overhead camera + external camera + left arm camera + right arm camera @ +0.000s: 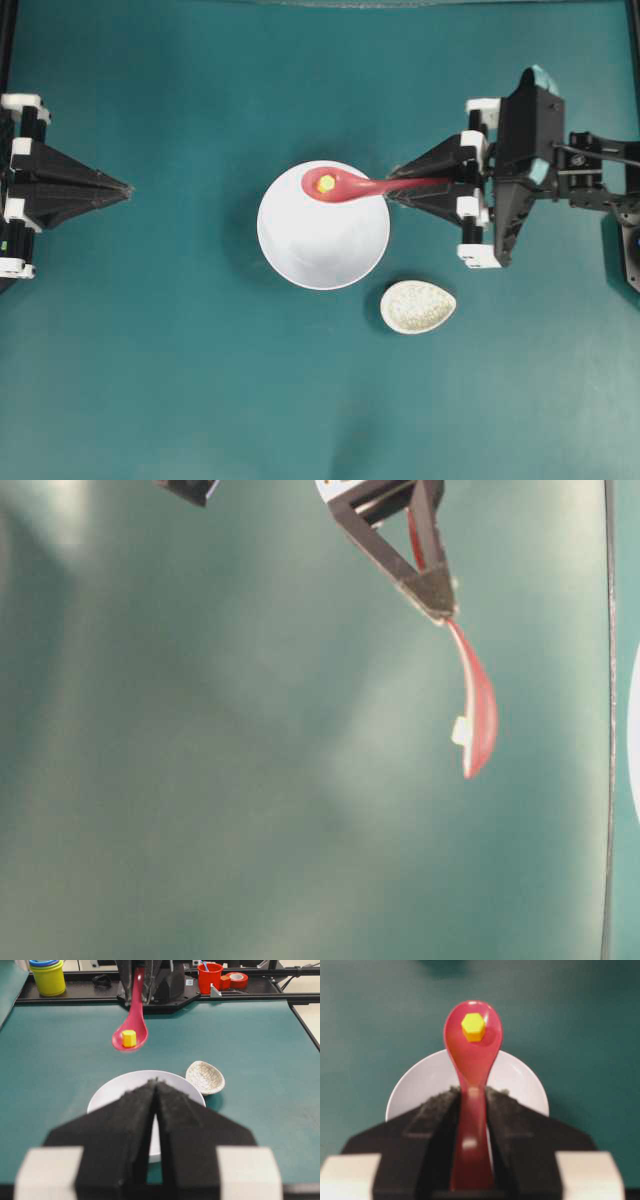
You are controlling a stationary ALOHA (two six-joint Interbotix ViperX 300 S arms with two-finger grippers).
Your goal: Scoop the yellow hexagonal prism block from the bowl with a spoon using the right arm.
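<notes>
The right gripper (pixel 400 185) was clenched on the handle of the spoon (pixel 345 185). The yellow hexagonal prism block (pixel 326 183) lay loose in the scoop, above the bowl (pixel 323 245) near 12 o'clock. Being light on a glossy surface, it would probably slide if tilted. The left gripper (pixel 128 188) was closed, empty.

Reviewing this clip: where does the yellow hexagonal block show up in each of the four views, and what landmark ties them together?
Overhead: the yellow block lies in the spoon scoop, over the bowl's upper rim.
Table-level: pale nub on the spoon's edge, probably the block.
Left wrist: upper centre-left, in the raised spoon above the bowl.
Right wrist: top centre, at the scoop's far end.
Shared landmark: the spoon.
</notes>
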